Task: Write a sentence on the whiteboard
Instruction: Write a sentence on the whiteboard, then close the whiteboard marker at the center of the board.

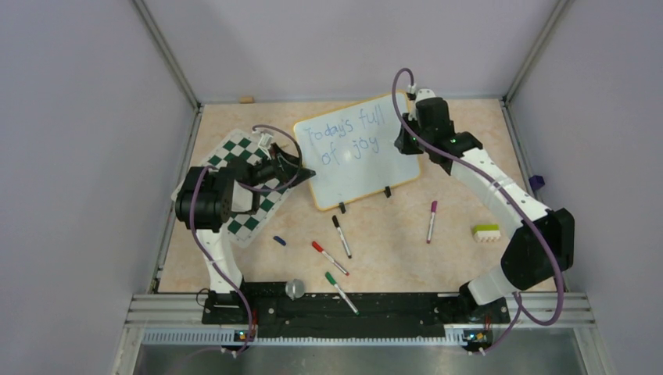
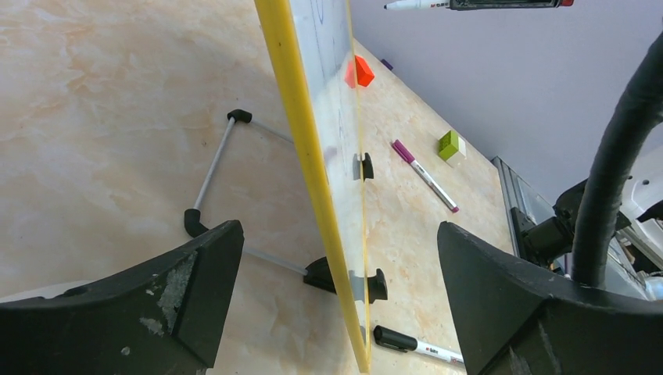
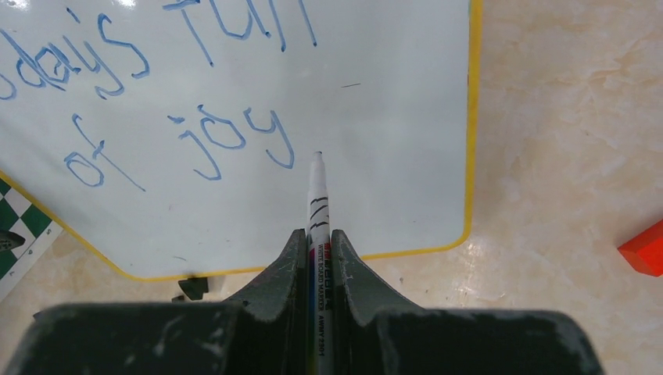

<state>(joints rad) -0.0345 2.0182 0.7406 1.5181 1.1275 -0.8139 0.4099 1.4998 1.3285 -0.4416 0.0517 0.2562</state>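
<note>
The whiteboard (image 1: 367,168) stands tilted on its wire stand at the table's middle back. The sentence (image 1: 349,134) on it reads "Today's full of joy" in two blue lines; part of it shows in the right wrist view (image 3: 227,141). My right gripper (image 3: 317,234) is shut on a white marker (image 3: 317,195). The marker's tip sits just right of the "y" of "joy"; I cannot tell if it touches the board (image 3: 399,117). My left gripper (image 2: 338,234) is open, its fingers on either side of the board's yellow rim (image 2: 301,117), apart from it.
Loose markers lie in front of the board: black-capped (image 1: 342,236), red (image 1: 329,257), green (image 1: 341,291), purple (image 1: 431,221), plus a blue cap (image 1: 279,241). A green-and-white block (image 1: 485,232) sits at right. A chess mat (image 1: 242,223) lies under the left arm. An orange block (image 3: 645,248) lies to the right of the board.
</note>
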